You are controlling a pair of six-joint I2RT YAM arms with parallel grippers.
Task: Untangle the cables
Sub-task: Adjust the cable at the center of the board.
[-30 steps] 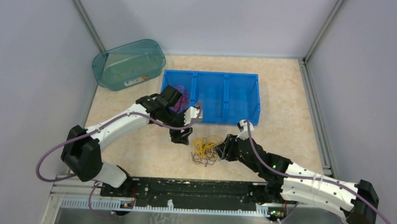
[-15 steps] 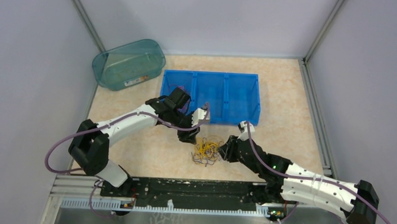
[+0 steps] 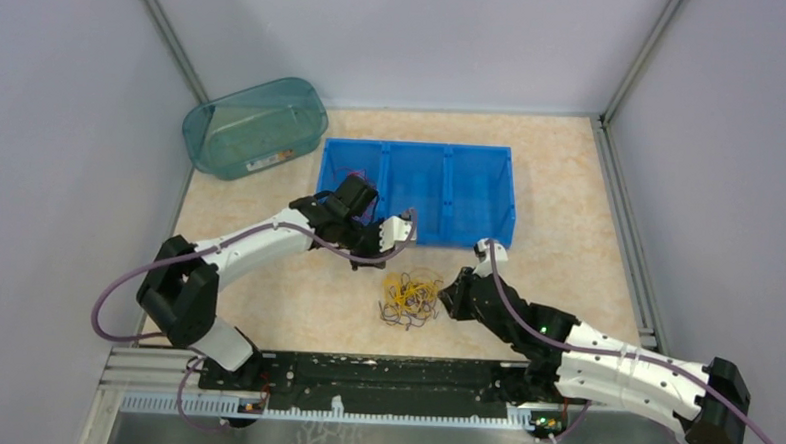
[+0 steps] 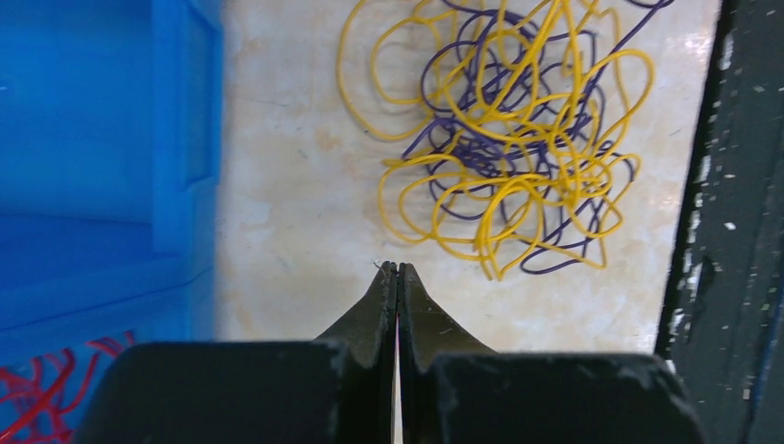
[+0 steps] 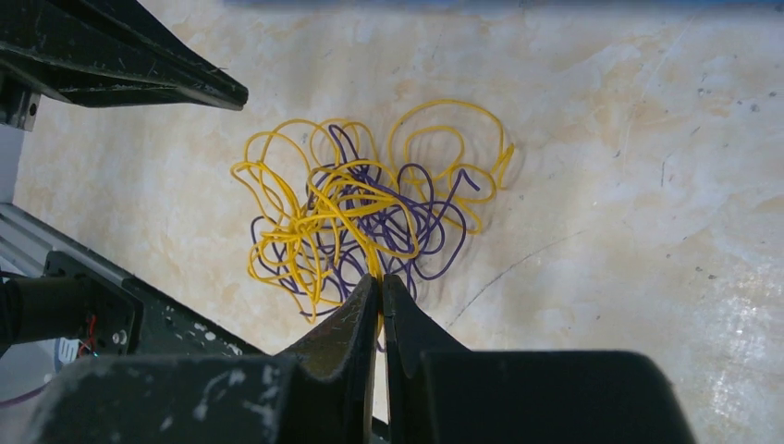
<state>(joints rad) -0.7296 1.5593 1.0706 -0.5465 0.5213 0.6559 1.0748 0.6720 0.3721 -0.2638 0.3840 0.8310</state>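
A tangle of thin yellow and dark purple cables [image 3: 411,295] [image 4: 504,139] [image 5: 361,213] lies on the beige table in front of the blue bin [image 3: 471,185]. My right gripper [image 3: 448,296] [image 5: 380,279] sits at the tangle's right edge, shut on a yellow strand that runs between its fingers. My left gripper [image 3: 372,260] [image 4: 398,268] hovers just left of the tangle beside the bin. It is shut with nothing between its fingers. Red cables [image 4: 46,393] [image 3: 365,191] lie in the bin's left compartment, partly hidden by the left arm.
A teal plastic tub [image 3: 253,126] stands at the back left. The black base rail [image 3: 382,372] [image 4: 740,231] runs close to the tangle's near side. Grey walls enclose the table on three sides.
Both grippers have closed, the right one onto a yellow strand. The left arm moved slightly right.
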